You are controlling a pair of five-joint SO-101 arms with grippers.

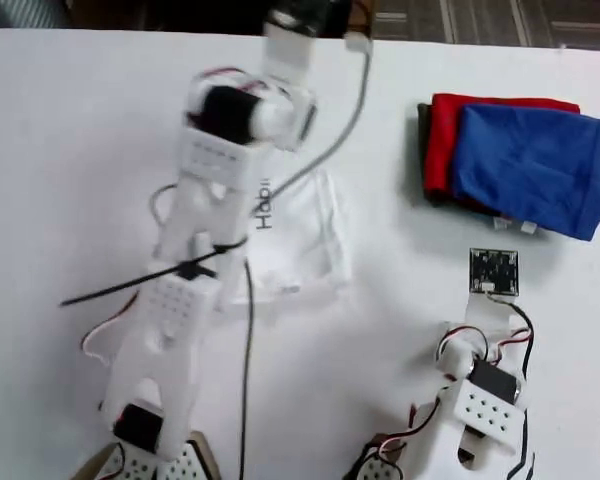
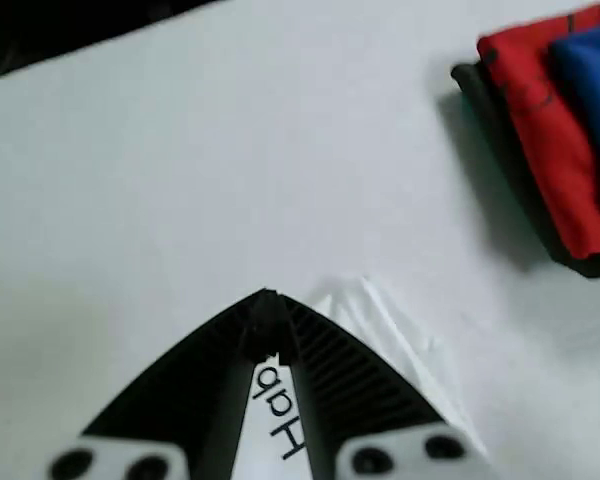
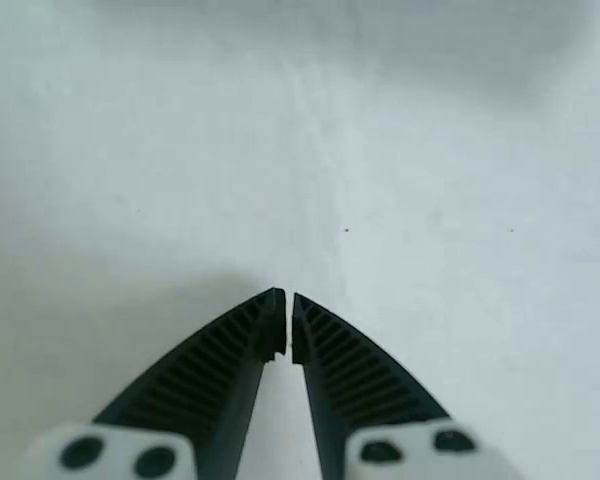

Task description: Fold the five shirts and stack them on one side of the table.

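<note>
White shirt (image 1: 300,235) lying mid-table, partly folded and rumpled, showing black print along one side, sitting well apart from the stack (image 1: 500,160). Resting, like everything else, on a white table (image 1: 70,150). Stretching out from the near edge over that shirt: left arm (image 1: 205,170), covering one side of the cloth in the high view. Hanging just above the fabric: left gripper (image 2: 270,315), fingertips pressing together at the very tip, printed cloth showing through the gap farther back between the jaws; pinching cloth or not, unclear. Sitting at the far right of the table: the folded pile, edges roughly lining up. Lying on top: blue shirt (image 1: 535,170). Peeking out from under it toward the table's middle: red shirt (image 1: 442,140). Showing as a thin strip at the bottom: dark shirt (image 1: 422,150). Appearing also in the left wrist view, off beyond the rumpled cloth's edge, not touching it. Crouching at the near right edge, short of the pile: right arm (image 1: 480,390), carrying a small dark board (image 1: 493,270) at its far end. Pointing at bare tabletop: right gripper (image 3: 288,320), fingers meeting but for a hairline slit at the tips, gripping nothing. Trailing from the left arm to the near edge: black cable (image 1: 246,380).
</note>
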